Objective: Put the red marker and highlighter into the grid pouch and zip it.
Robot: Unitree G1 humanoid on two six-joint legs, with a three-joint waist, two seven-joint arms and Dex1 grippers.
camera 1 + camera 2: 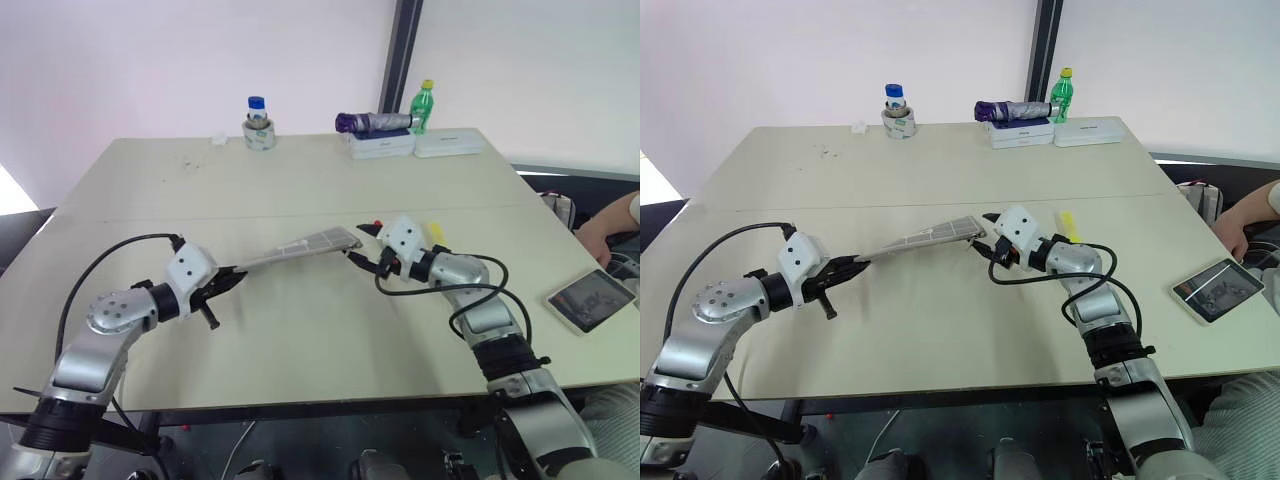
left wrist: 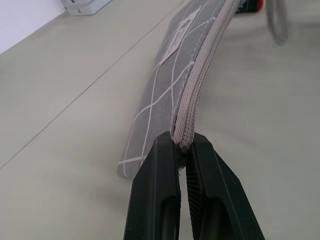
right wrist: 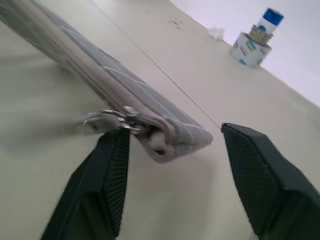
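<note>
The grid pouch [image 1: 300, 247] is grey with white lines and hangs stretched above the table between my two arms. My left gripper [image 1: 238, 272] is shut on its near end, pinching the zipper edge [image 2: 192, 100]. My right gripper [image 3: 172, 132] is open around the far end. The metal zipper pull [image 3: 107, 120] lies beside one of its fingers [image 3: 107, 170]. A red tip of the red marker [image 1: 377, 223] peeks out on the table just behind the right gripper; the rest is hidden. The yellow highlighter [image 1: 437, 231] lies on the table beside that wrist.
At the table's far edge stand a tape roll with a blue-capped bottle [image 1: 259, 130], a folded purple umbrella [image 1: 372, 122] on white boxes [image 1: 382, 146] and a green bottle [image 1: 424, 105]. A tablet [image 1: 590, 298] lies at the right, with a person's hand [image 1: 600, 235] nearby.
</note>
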